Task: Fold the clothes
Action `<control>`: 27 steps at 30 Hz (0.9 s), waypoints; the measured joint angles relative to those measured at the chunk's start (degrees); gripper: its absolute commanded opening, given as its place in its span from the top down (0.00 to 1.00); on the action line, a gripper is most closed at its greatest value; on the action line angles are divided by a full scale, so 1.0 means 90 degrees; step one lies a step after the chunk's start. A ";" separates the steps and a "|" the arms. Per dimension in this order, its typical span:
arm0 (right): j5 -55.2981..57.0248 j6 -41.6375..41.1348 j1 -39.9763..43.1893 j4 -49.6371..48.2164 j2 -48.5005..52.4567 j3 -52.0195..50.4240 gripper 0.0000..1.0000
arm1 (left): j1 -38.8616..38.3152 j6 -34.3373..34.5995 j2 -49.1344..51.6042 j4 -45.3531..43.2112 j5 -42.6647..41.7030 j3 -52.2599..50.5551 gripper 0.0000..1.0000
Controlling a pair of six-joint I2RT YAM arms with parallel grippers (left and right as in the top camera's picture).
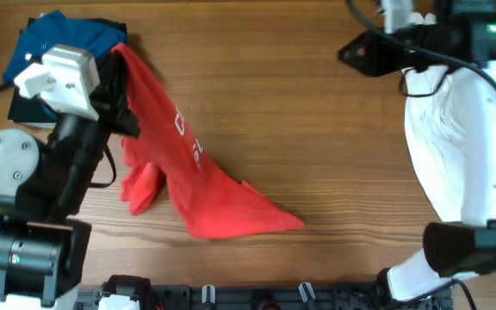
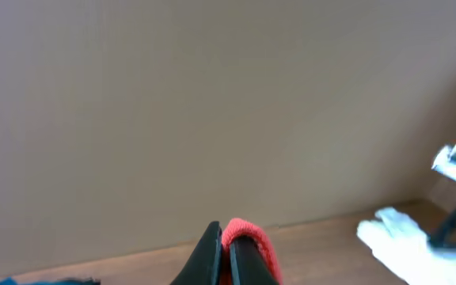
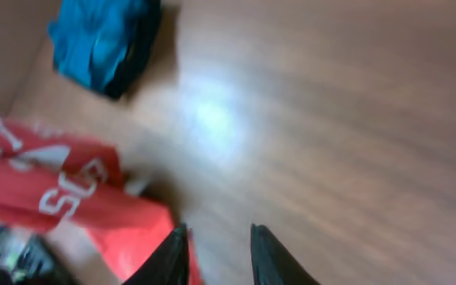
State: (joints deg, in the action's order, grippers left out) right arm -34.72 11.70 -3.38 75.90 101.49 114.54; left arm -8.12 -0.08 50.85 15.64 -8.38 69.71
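left fingers (image 2: 207, 257) pinched on red shirt (image 1: 198, 181), right fingers (image 3: 274, 257) slightly parted, empty, above wooden table (image 3: 331, 119)

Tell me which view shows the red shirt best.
Overhead: the red shirt shows nearly whole, running from the left gripper down onto the table. Left wrist shows only a pinched fold; right wrist a blurred part with white lettering.

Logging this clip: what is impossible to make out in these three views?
Red shirt lettering: broken by folds overhead, blurred in the right wrist view.
Left gripper: hidden under its own wrist overhead; only the left wrist view shows it shut on the shirt.
White garment: crossed by the right arm overhead, blurred in the left wrist view.
Blue clothes: partly under the left arm overhead; piece count unclear.
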 measured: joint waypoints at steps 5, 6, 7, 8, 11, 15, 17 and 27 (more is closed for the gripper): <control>0.0005 0.0138 -0.0610 0.0119 0.0095 -0.0578 0.64 | 0.0000 0.0002 0.0168 -0.0478 0.0211 0.0000 0.96; 0.0027 0.0136 -0.0738 0.0068 0.0095 -0.0792 0.63 | 0.0000 0.0002 0.0192 -0.0505 0.0357 0.0000 0.96; 0.0053 0.0112 -0.0857 0.0039 0.0095 -0.1044 0.63 | 0.0000 0.0002 0.0211 -0.0520 0.0503 0.0000 0.96; 0.0083 0.0087 -0.0984 -0.0073 0.0102 -0.1341 0.63 | 0.0000 0.0002 0.0238 -0.0542 0.0631 0.0000 0.96; 0.0155 -0.0017 -0.1387 -0.0512 0.0129 -0.2263 0.62 | 0.0000 0.0002 0.0362 -0.0724 0.1124 0.0000 0.96; 0.0202 -0.0197 -0.1902 -0.1015 0.0165 -0.3339 0.61 | 0.0000 0.0002 0.0537 -0.0838 0.1384 0.0000 0.96; 0.0284 -0.0323 -0.2144 -0.1200 0.0177 -0.3835 0.60 | 0.0000 0.0002 0.0673 -0.0833 0.1457 0.0000 0.96; 0.0469 -0.0852 -0.2839 -0.1977 0.0177 -0.5569 0.52 | 0.0000 0.0002 0.1124 -0.0648 0.1501 0.0000 0.96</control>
State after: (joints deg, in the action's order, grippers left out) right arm -30.50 4.03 -28.93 58.11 103.09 64.42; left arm -8.12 -0.05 60.97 9.80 5.13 69.71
